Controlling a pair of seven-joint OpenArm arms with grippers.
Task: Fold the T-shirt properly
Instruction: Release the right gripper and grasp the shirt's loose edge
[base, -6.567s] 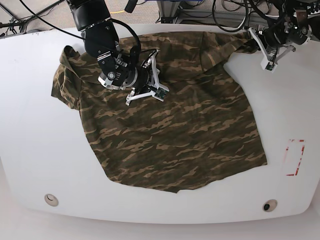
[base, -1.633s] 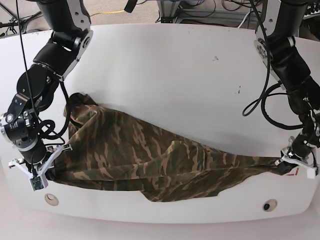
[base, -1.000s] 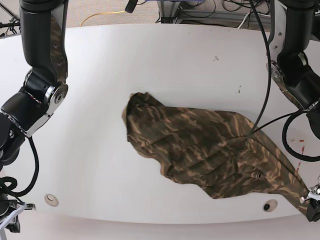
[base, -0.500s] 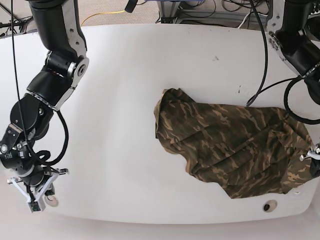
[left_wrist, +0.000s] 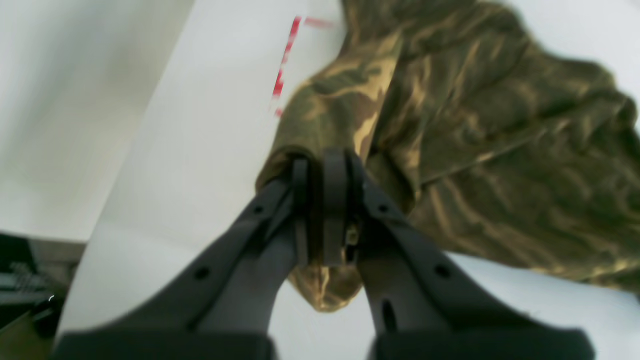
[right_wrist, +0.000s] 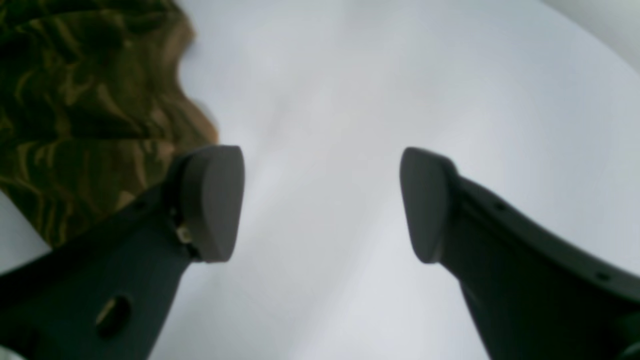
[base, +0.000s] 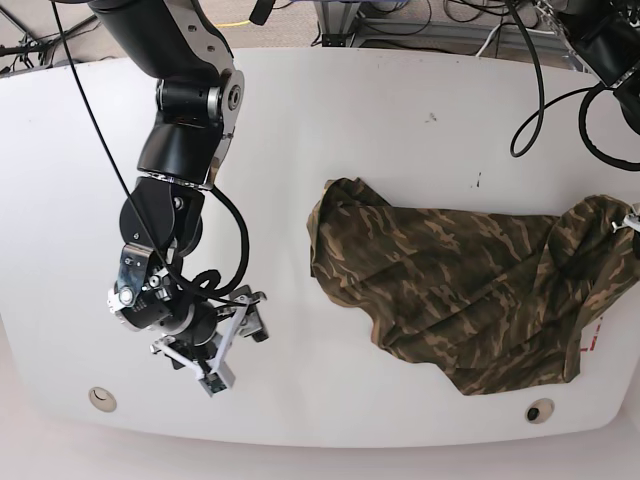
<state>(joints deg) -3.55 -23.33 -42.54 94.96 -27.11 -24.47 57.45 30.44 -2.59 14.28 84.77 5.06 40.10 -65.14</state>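
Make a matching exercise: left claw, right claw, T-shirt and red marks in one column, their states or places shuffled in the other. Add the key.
1. left claw
2. right claw
3. T-shirt
4. red marks

A. open, holding nothing
B. bunched up on the table
C. on the table beside the shirt
D. shut on cloth

Pairs: 1-D, 2-A, 3-B, 4-C

T-shirt (base: 450, 290) — soft matt cloth; table (base: 350, 150) — smooth white
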